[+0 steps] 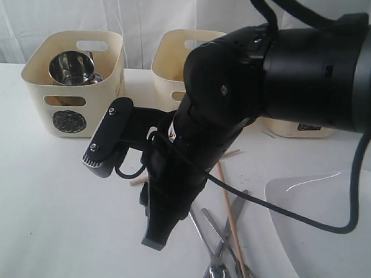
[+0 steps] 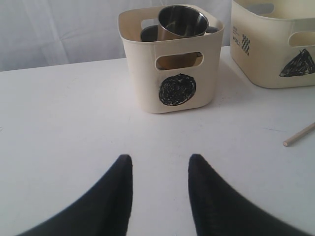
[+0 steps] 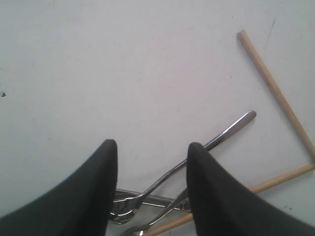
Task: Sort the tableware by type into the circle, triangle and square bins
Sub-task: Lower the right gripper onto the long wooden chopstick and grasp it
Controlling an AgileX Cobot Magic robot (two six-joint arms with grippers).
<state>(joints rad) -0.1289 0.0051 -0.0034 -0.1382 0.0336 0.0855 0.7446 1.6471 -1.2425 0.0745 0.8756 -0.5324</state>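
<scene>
The circle bin [image 1: 73, 86] [image 2: 172, 64] holds steel mugs [image 1: 71, 67] [image 2: 182, 22]. To its right are the triangle bin [image 1: 174, 60] [image 2: 275, 44] and, mostly hidden behind the arm, a third bin [image 1: 298, 128]. My right gripper [image 1: 155, 236] [image 3: 152, 145] hangs open and empty, fingers down, well above the table beside crossed steel cutlery [image 1: 219, 259]. A spoon [image 3: 197, 157] passes behind one finger. Two wooden chopsticks [image 1: 231, 216] [image 3: 275, 91] lie among the cutlery. The large white plate [image 1: 330, 234] is at the front right. My left gripper [image 2: 160, 160] is open over bare table, facing the circle bin.
The bulky black right arm [image 1: 289, 63] fills the upper right of the exterior view and blocks much of the table's back. A black cable [image 1: 293, 216] loops from it over the plate's edge. A chopstick tip [image 2: 299, 134] shows near the triangle bin.
</scene>
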